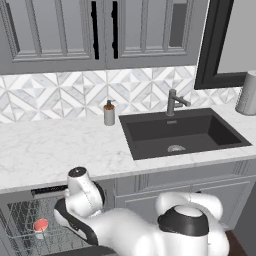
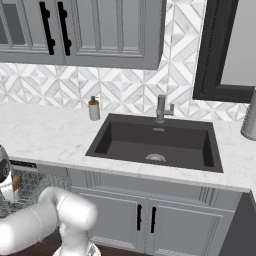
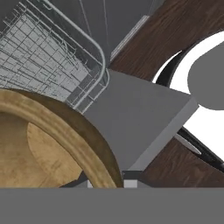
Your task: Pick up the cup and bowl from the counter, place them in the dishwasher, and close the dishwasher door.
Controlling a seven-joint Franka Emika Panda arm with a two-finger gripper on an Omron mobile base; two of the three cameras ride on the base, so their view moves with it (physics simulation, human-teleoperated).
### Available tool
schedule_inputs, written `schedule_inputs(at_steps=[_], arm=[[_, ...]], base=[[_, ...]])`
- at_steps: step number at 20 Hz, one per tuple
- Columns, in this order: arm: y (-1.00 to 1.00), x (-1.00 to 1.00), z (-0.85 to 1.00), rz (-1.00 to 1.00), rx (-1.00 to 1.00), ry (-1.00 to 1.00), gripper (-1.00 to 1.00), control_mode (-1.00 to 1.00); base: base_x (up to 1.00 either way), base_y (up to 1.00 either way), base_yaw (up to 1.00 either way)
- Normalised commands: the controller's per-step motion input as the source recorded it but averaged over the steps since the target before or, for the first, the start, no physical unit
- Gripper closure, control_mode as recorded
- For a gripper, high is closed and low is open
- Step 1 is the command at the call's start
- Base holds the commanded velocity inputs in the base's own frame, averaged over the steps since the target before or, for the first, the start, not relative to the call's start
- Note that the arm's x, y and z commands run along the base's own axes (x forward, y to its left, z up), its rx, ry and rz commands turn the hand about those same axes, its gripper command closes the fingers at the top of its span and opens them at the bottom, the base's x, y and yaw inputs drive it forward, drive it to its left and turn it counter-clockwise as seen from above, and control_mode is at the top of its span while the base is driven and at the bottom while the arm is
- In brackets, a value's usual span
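While the white arm reached low, its gripper (image 3: 107, 183) was nearly closed on the rim of the brown wooden bowl (image 3: 48, 144) (golden-olive inside), held beside the grey wire rack (image 3: 48, 61), in which the white, red-lined cup (image 1: 40, 226) sat.

Glossy white arm (image 1: 125, 227) — rounded segments, dark joint bands, grey caps.
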Motion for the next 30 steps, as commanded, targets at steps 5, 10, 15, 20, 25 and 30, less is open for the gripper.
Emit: schedule_inputs(at_steps=[5, 10, 15, 20, 25, 30], arm=[[0.01, 0.29, -0.37, 0.00, -0.04, 0.18, 1.00, -1.00], [0.00, 0.00, -0.55, 0.00, -0.07, 0.08, 1.00, -1.00], [0.02, 0.00, -0.48, 0.00, -0.05, 0.01, 1.00, -1.00], [0.00, 0.00, -0.07, 0.00, -0.01, 0.00, 1.00, -1.00], [0.09, 0.13, 0.00, 0.00, 0.00, 0.00, 1.00, -1.00], [0.16, 0.42, 0.00, -0.01, 0.00, 0.00, 1.00, -1.00]], base=[[0.00, 0.00, 0.00], [0.00, 0.00, 0.00], [0.00, 0.00, 0.00], [0.00, 0.00, 0.00], [0.00, 0.00, 0.00], [0.00, 0.00, 0.00]])
